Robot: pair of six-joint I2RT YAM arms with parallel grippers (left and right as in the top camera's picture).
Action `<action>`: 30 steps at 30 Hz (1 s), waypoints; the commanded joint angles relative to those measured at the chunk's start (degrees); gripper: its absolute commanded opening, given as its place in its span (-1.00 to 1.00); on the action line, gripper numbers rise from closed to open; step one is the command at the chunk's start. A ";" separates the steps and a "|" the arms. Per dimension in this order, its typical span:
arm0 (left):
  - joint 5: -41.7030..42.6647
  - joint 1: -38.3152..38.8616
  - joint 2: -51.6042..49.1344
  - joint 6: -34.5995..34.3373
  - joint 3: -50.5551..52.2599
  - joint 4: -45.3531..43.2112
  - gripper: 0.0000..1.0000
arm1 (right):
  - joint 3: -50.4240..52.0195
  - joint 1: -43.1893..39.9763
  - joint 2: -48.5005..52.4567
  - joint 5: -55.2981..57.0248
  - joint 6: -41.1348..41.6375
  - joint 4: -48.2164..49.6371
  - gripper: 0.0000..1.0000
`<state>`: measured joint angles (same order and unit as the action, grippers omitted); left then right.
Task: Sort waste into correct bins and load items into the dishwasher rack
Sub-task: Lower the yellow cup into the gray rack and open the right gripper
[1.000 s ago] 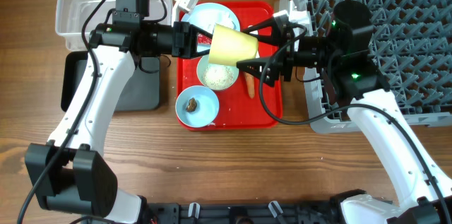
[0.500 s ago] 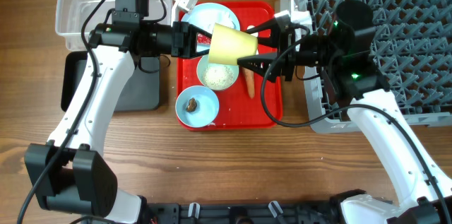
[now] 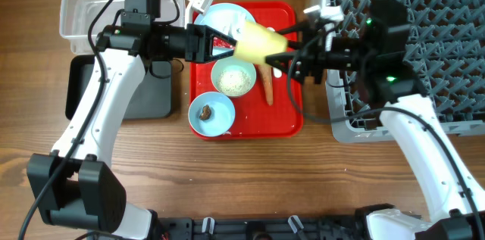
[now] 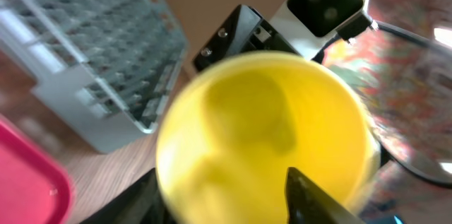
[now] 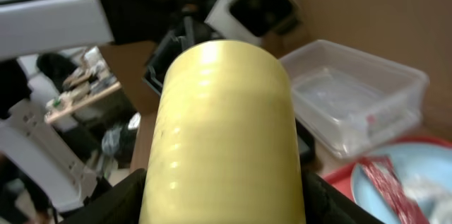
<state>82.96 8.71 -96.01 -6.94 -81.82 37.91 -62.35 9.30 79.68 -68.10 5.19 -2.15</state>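
Observation:
The small yellow cup (image 3: 260, 42) hangs on its side above the red tray, its mouth toward the left arm. My right gripper (image 3: 282, 46) is shut on the cup's body; in the right wrist view its fingers (image 5: 123, 196) press both sides of the cup (image 5: 222, 132). My left gripper (image 3: 226, 43) stands open at the cup's mouth. In the left wrist view the cup (image 4: 261, 132) fills the frame, with one finger (image 4: 314, 199) in front of its inside. On the tray lie a blue plate (image 3: 227, 17), a bowl of rice (image 3: 233, 81), a bowl with a brown scrap (image 3: 211, 113) and a carrot (image 3: 268, 88).
The grey dishwasher rack (image 3: 424, 51) stands at the right, beside the red tray (image 3: 286, 115). The clear bin (image 3: 91, 13) sits at the back left with the black bin (image 3: 148, 92) in front of it. A red wrapper (image 5: 385, 178) lies on the plate.
My left gripper has opened off the cup. The right gripper closed on the cup and has carried it a little to the right, toward the rack.

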 commanded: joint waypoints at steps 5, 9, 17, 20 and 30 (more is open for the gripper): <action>-40.70 0.31 0.44 0.48 -0.46 0.81 0.25 | -3.21 -14.84 -2.84 26.18 2.67 -24.72 0.14; -49.11 0.83 0.44 0.48 -0.46 0.92 0.30 | -12.68 -16.26 -5.20 44.65 2.34 -43.60 0.15; -57.02 1.70 0.35 0.50 0.20 0.98 0.29 | -21.22 -16.24 -4.70 66.62 5.68 -66.47 0.14; -61.57 2.03 0.20 0.48 0.24 2.54 0.21 | -21.22 -16.24 -2.19 70.64 7.45 -71.87 0.13; -66.58 2.05 0.20 0.50 0.22 3.72 0.23 | -21.20 -16.24 12.33 70.79 7.37 -77.88 0.13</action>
<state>18.37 10.46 -95.98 -6.74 -81.82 41.58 -82.98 -6.92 88.36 1.17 11.77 -79.48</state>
